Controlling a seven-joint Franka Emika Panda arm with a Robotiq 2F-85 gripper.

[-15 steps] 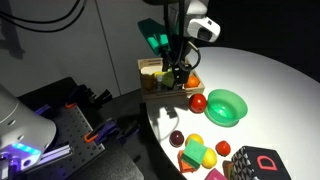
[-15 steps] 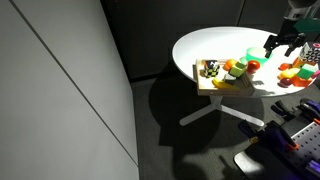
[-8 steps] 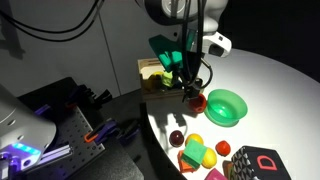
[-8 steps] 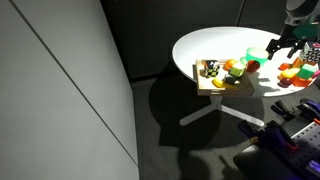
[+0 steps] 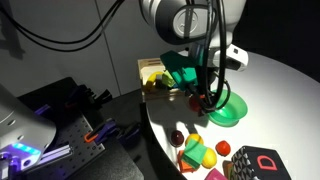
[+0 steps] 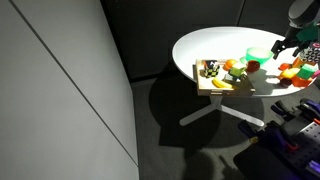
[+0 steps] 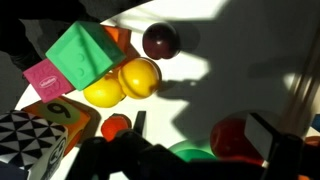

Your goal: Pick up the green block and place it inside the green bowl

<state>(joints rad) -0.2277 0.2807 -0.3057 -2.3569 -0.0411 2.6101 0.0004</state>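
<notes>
The green block (image 7: 84, 55) is a cube lying beside two yellow fruits (image 7: 125, 82) and a pink block (image 7: 47, 76); in an exterior view it sits in the cluster at the table's front (image 5: 194, 152). The green bowl (image 5: 229, 108) stands mid-table, and only its rim shows at the bottom of the wrist view (image 7: 185, 152). It also shows in an exterior view (image 6: 258, 55). My gripper (image 7: 200, 135) is open and empty. It hovers between the bowl and the red ball (image 7: 235, 138), well away from the block. It shows in both exterior views (image 5: 205, 96) (image 6: 286, 44).
A wooden tray (image 5: 153, 76) with small items stands at the table's edge behind the arm. A dark red ball (image 7: 160, 40) lies beyond the yellow fruits. A black box with a red letter (image 5: 256, 163) sits at the front. The round white table (image 6: 200, 50) drops off on all sides.
The arm has swung from beside the wooden tray toward the green bowl and red ball, and lower. The gripper stays open. No object has moved.
</notes>
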